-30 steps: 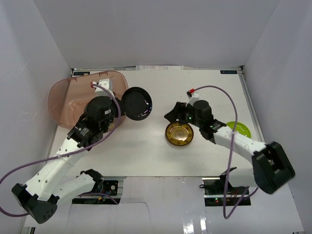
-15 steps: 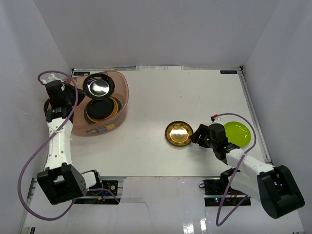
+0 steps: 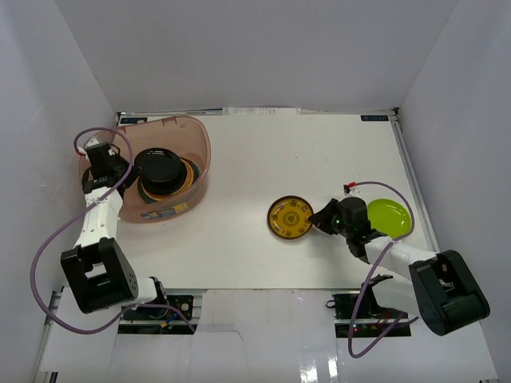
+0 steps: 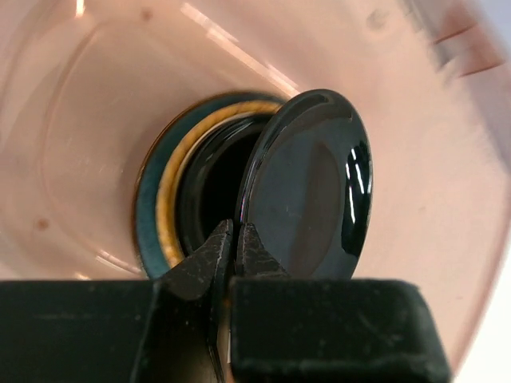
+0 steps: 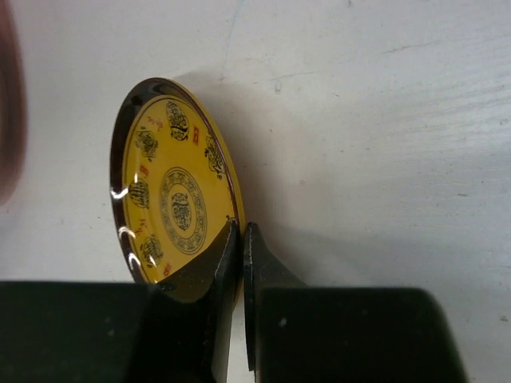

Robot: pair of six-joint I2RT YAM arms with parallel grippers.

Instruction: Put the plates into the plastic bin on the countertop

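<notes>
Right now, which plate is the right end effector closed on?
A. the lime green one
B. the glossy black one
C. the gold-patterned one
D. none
C: in the right wrist view the right end effector pinches the rim of the gold-patterned plate, which stands tilted up; the lime green plate lies apart.

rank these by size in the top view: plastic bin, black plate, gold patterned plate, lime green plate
1. plastic bin, largest by far
2. black plate, looks slightly bigger than the other plates, but may sit nearer the camera, so unsure
3. gold patterned plate and lime green plate look alike; the lime one is partly hidden
</notes>
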